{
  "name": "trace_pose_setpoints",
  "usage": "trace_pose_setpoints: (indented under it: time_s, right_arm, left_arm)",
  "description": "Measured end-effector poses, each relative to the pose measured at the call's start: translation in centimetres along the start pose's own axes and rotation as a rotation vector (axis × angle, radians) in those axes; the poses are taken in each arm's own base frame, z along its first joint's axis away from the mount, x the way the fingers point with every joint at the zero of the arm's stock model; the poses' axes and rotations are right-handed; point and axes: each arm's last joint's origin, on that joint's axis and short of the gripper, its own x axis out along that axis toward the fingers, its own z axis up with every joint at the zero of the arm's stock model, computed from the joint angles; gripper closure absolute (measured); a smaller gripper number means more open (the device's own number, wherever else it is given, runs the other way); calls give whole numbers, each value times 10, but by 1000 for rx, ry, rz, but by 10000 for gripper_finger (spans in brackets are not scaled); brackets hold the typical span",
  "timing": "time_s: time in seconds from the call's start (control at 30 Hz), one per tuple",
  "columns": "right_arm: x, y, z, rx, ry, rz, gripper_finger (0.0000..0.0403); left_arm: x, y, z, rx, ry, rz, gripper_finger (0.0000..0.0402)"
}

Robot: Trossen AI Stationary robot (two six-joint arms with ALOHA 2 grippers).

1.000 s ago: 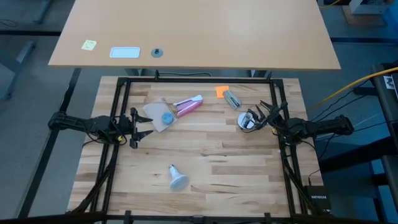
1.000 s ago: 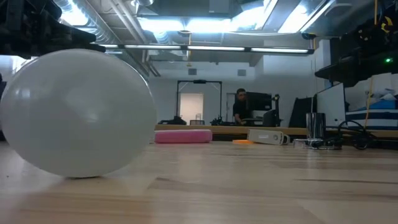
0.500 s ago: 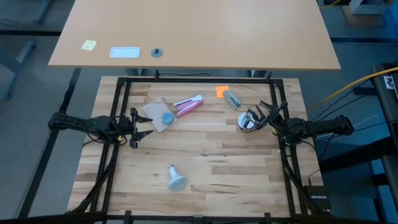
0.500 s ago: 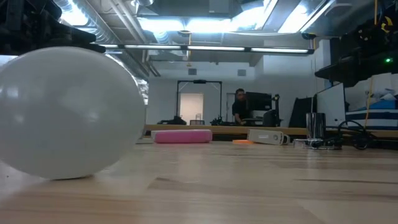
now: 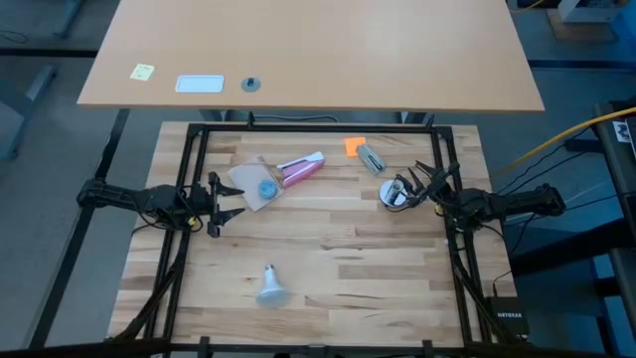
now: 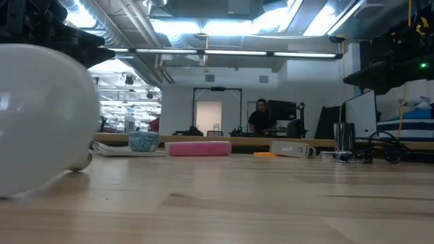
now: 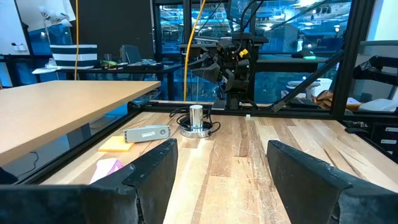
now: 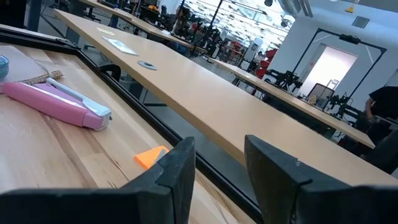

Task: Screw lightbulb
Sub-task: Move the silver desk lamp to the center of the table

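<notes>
Wooden worktop (image 5: 378,268) inside a dark frame. Left arm waits at the left edge, left pincer (image 5: 221,199) spread, nothing between its fingers. Right arm at the right edge, right pincer (image 5: 409,186) spread, just beside the silvery socket (image 5: 395,193); contact unclear. Pink-and-white stapler (image 5: 300,169) lies at the far side, near a grey adapter (image 5: 371,159) and an orange note (image 5: 354,147). The lightbulb (image 5: 271,285) lies on its side near the front edge, well apart from both pincers.

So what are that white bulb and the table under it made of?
The lightbulb: a frosted white globe, glass or plastic, I can't tell which; it is unlit, with glints of the lights on its smooth surface. Its narrow grey base looks like metal. The table: pale wood, judging by the visible planks and grain, with a matte finish.
</notes>
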Motion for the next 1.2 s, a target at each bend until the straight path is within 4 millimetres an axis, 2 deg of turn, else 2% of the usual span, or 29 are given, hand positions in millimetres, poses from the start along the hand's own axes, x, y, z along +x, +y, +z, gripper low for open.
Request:
trace_pose_setpoints:
  time_s: [0.23,0.43,0.7,0.83,0.97,1.07,1.2]
  right_arm:
    - [-1,-10,18,204,-90,-7,260]
    - [-2,-12,20,158,-82,-32,260]
    - [-2,-7,24,261,-175,173,260]
    - [-2,-6,24,444,-151,198,260]
    - [0,-1,24,446,-136,235,260]
    - [2,-2,34,454,-123,240,260]
    - [4,-9,61,375,-121,237,260]
  left_arm:
    - [0,0,0,-44,0,0,160]
    - [0,0,0,-52,0,0,160]
    - [0,0,0,-106,-2,10,160]
    - [0,0,0,-154,-3,15,160]
    - [0,1,0,-148,-4,34,160]
    - [0,1,0,-143,-6,49,160]
    - [0,2,0,-144,-8,68,160]
